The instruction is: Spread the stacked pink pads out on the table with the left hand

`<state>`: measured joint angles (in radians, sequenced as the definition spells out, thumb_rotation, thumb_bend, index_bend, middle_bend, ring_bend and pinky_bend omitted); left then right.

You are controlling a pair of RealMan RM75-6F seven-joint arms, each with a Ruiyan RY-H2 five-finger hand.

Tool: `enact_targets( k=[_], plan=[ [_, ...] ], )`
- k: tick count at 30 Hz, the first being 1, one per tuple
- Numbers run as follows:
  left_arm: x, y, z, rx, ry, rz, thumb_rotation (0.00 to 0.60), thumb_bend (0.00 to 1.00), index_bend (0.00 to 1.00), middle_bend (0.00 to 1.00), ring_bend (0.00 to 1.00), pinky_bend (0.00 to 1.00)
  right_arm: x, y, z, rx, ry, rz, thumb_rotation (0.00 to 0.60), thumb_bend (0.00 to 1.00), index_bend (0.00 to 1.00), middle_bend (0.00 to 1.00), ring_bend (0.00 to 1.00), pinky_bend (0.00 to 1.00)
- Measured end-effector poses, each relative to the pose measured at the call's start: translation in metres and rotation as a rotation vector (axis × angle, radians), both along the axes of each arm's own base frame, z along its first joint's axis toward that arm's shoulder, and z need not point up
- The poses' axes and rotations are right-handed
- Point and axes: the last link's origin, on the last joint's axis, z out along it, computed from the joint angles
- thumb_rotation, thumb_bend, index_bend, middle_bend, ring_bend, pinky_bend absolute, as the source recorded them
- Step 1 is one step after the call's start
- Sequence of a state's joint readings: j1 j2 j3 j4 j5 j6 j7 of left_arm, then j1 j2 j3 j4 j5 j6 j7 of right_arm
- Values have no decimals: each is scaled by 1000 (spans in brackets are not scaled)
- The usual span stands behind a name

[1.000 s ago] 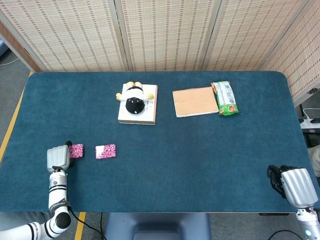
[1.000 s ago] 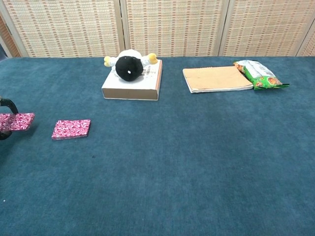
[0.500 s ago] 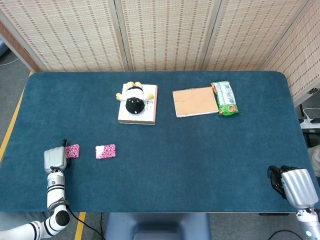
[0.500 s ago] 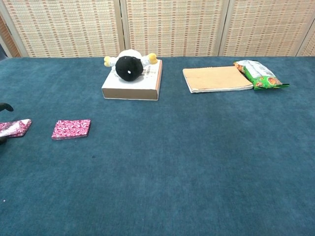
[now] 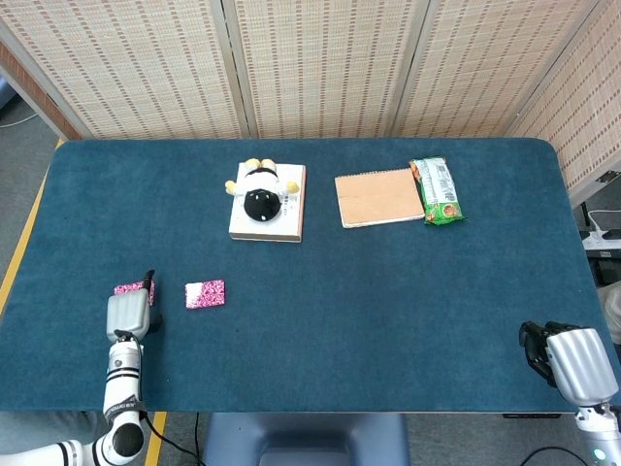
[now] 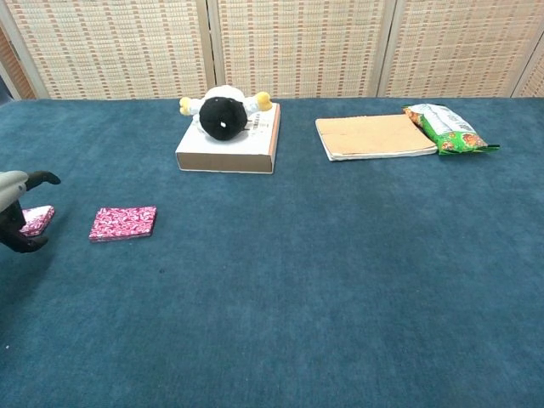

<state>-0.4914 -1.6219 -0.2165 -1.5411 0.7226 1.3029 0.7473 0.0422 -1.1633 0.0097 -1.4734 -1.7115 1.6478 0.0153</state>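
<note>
Left hand [image 5: 130,315]: at the near left edge of the table [image 5: 388,330], over the left pad; fingers spread, holding nothing.
Left pad [image 6: 36,219]: flat on the table, partly hidden by the hand.
Right pad [image 5: 205,293]: flat on the table, near the first, apart from it.
Right hand [image 5: 572,361]: at the near right corner; its fingers hold nothing.
Far side: toy [image 5: 260,191] on a box [image 5: 291,218], notebook [image 5: 378,197], green packet [image 5: 437,191].

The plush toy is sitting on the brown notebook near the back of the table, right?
Not quite. The plush toy sits on the white box, not on the brown notebook. The notebook lies bare, apart from the box, beside the green snack packet. Both are near the back of the table. The head view shows it plainly.
</note>
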Motion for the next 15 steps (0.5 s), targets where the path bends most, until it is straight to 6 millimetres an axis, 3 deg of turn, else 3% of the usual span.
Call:
enact_targets(
  k=[7,15],
  plan=[
    [38,-1,-23,-39,-6,-65,600,337,113,1000,1000,1000,0,-1,1,2,-2,-2,600,347,1000,864,767,874],
    [54,6,-49,-54,18,-46,600,339,117,1000,1000,1000,0,-1,2,6,-5,-2,600,347,1000,864,766,874]
  ],
)
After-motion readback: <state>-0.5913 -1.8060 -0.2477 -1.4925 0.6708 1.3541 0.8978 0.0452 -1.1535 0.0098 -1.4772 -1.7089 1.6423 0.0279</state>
